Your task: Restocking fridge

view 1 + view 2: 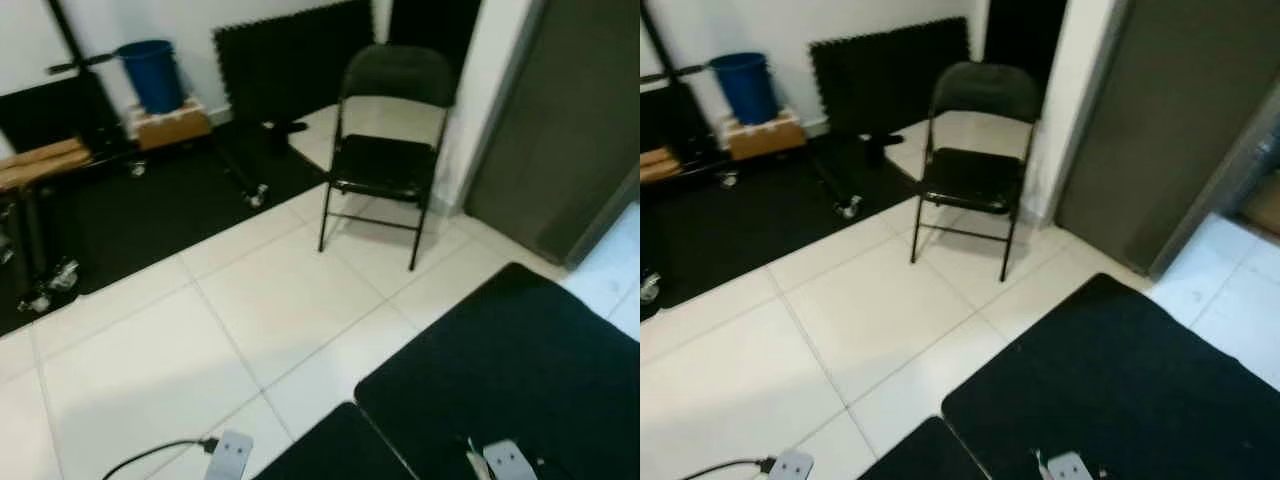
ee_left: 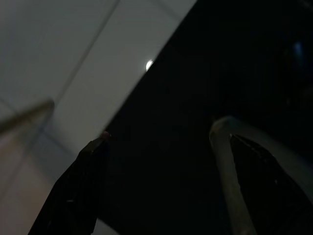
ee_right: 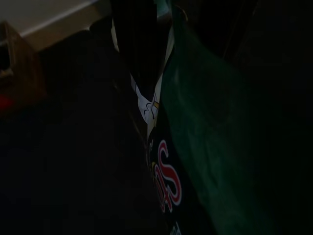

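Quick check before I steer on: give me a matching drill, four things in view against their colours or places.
Things:
1 folding chair
2 bucket
3 foam mat
4 green packet

Descriptions:
A blue, on a wooden box
B leaning against the far wall
C at the right gripper
D black, standing on white tiles

Pairs: 1-D, 2-A, 3-B, 4-C

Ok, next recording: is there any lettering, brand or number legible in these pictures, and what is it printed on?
Green package at the right gripper: red, white-edged lettering, too dark and cut off to read; a curly "S"-like shape is all that shows.
Blue bucket, folding chair, floor mats: no text visible.
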`<state>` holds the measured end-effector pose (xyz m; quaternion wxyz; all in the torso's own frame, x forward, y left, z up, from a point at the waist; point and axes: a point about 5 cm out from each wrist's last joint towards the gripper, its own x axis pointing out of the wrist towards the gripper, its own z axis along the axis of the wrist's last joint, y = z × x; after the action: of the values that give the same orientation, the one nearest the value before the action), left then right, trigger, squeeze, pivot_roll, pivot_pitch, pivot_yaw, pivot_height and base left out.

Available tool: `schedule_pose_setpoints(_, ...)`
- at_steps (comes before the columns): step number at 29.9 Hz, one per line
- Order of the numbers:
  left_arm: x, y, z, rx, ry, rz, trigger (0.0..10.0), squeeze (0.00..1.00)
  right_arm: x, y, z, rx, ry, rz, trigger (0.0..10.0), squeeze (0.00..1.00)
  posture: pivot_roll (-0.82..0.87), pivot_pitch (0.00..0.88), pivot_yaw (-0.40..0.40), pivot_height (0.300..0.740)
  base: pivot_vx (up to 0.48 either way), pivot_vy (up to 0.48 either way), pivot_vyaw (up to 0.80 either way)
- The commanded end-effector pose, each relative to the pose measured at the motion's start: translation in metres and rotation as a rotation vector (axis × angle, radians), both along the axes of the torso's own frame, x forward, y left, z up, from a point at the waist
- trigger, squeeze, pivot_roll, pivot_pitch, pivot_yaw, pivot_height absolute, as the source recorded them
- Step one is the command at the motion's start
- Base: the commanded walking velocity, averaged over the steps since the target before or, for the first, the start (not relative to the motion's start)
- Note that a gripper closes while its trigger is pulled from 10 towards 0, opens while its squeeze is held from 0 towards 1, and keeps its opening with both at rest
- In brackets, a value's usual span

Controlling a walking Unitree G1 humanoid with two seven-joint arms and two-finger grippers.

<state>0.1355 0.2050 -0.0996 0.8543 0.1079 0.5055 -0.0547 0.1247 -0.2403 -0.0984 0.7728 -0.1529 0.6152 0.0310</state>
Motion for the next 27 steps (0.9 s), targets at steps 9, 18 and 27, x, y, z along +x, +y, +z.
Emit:
schedule_pose_setpoints(9, -0.0087, 0.0025, -0.0027, 0.031, 0.022, -0.004, 10.0, 0.00, 0.0018, 0.0034, -0.0003, 0.010, -0.010, -0.004, 10.0, 0.00, 0.01, 0.000, -0.015, 0.740, 0.000, 0.000, -0.79)
schedule_pose_setpoints(18, -0.0109, 0.0026, -0.0035, 0.006, 0.035, 0.029, 10.0, 0.00, 0.0017, 0.0040, -0.0005, 0.012, -0.010, -0.002, 10.0, 0.00, 0.01, 0.000, -0.014, 0.740, 0.000, 0.000, -0.79)
schedule_pose_setpoints(27, -0.0136, -0.0023, -0.0052, -0.023, 0.049, 0.032, 10.0, 0.00, 0.0006, 0.0061, -0.0013, 0.019, -0.009, 0.006, 10.0, 0.00, 0.01, 0.000, -0.022, 0.740, 0.000, 0.000, -0.79)
